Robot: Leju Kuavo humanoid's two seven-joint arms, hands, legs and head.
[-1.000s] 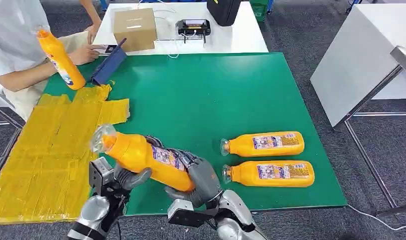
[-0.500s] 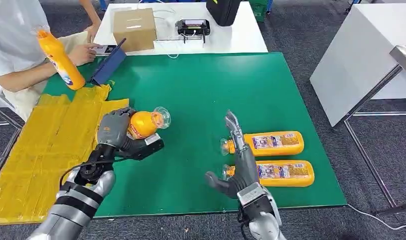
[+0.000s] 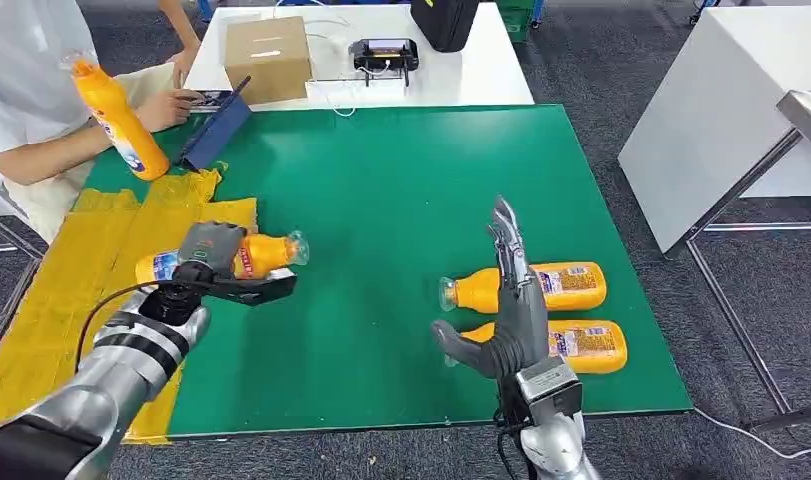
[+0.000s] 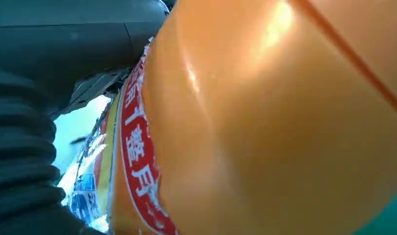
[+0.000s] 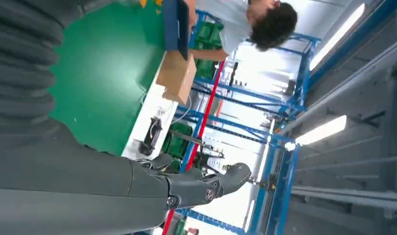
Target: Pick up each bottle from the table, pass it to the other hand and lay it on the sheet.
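Left to right: an orange bottle [image 3: 121, 120] stands upright beside the yellow sheet [image 3: 71, 290]; the left robot hand [image 3: 209, 262] grips a second bottle [image 3: 243, 256] lying level at the sheet's edge, cap toward the green bench [image 3: 401, 190]; the right robot hand [image 3: 511, 300] stands empty, fingers straight and apart, in front of two bottles [image 3: 556, 286] lying side by side

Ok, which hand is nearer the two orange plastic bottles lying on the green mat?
Right. The right hand stands open, fingers up, just in front of the two orange plastic bottles. The left hand holds a third bottle far across the green mat, by the yellow sheet.
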